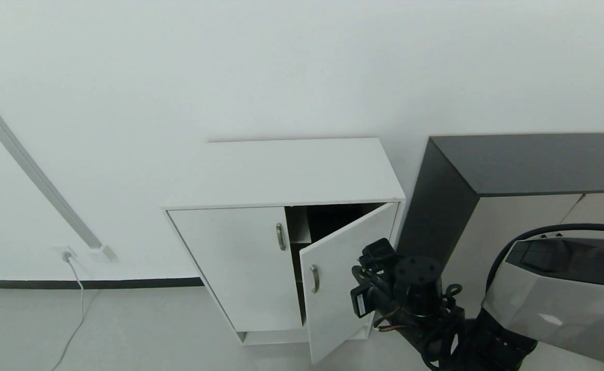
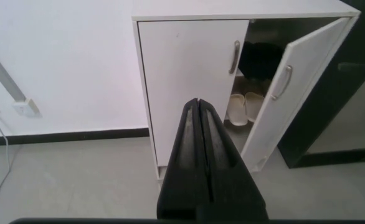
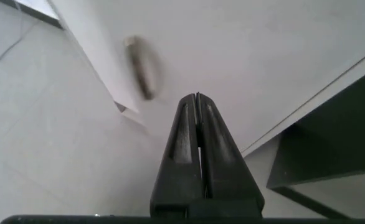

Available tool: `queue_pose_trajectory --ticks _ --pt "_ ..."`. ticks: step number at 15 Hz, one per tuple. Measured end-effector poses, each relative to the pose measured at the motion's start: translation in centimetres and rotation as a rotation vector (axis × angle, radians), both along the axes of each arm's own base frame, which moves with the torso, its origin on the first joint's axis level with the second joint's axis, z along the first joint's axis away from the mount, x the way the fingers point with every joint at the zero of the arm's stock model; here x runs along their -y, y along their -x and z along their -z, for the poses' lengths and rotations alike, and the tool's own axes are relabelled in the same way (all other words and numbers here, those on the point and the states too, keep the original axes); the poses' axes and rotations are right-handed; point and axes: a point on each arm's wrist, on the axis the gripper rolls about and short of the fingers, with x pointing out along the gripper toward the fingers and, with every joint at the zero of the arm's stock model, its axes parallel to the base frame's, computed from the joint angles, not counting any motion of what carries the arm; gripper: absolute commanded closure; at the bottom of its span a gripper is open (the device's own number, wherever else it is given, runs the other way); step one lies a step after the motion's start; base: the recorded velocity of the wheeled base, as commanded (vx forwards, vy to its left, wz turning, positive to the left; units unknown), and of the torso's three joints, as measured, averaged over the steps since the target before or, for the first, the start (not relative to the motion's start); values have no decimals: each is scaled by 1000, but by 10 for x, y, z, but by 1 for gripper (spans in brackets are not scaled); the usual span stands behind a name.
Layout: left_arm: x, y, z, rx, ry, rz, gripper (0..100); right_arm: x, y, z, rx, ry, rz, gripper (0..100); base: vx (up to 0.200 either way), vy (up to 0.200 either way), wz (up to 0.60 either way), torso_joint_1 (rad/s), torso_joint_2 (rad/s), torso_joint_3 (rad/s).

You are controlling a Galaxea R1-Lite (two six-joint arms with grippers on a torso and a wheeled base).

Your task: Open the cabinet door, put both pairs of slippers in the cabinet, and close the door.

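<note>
The right gripper point(image 3: 197, 98) sits closest, its jaws pressed together with nothing between them. It is just in front of the outer face of the half-open right door point(image 1: 343, 278). I cannot tell whether the tips touch the panel.

The white cabinet point(image 1: 281, 170) stands against the wall with a dark unit point(image 1: 487, 165) close on its right. Its left door point(image 1: 235, 263) is shut. The right door hangs from the cabinet's right edge and swings out toward the robot.

The left gripper point(image 2: 198, 102) is held back and well apart from the cabinet, also shut on nothing. Inside the cabinet, a white pair of slippers point(image 2: 245, 107) lies on a lower shelf. A dark shape point(image 2: 257, 59) on the shelf above may be the second pair, but it is too dim to tell.

With footwear already inside, the step in hand looks like closing the door. To do it well:
- Push with the closed fingers flat on the panel, out near the door handle point(image 1: 315, 279) rather than near the hinge. That is where leverage is best.
- Let the wrist follow the door's arc toward the cabinet's middle. Driving straight ahead risks the tips skidding off the smooth face.
- Slow down over the last part so the door seats without bouncing back.
- Keep the elbow clear of the dark unit.

The white slippers look set well back from the shelf front, so they should not foul the door.
</note>
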Motion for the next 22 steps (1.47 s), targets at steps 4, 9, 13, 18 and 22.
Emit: queue_pose_trajectory --ticks 4,9,13,18,22 --pt "0 0 0 0 4 0 100 -2 0 -2 6 -5 -5 100 50 0 0 3 2 1" --pt "0 0 0 0 2 0 100 -3 -21 -12 15 -14 29 100 0 0 0 0 0 0" --pt "0 0 0 0 0 -1 100 -5 -46 -17 2 -11 33 100 0 0 0 0 0 0" --pt "0 0 0 0 0 0 100 -16 -63 -18 6 -13 36 100 0 0 0 0 0 0" --pt "0 0 0 0 -1 0 100 -19 -83 -17 14 -20 59 100 0 0 0 0 0 0"
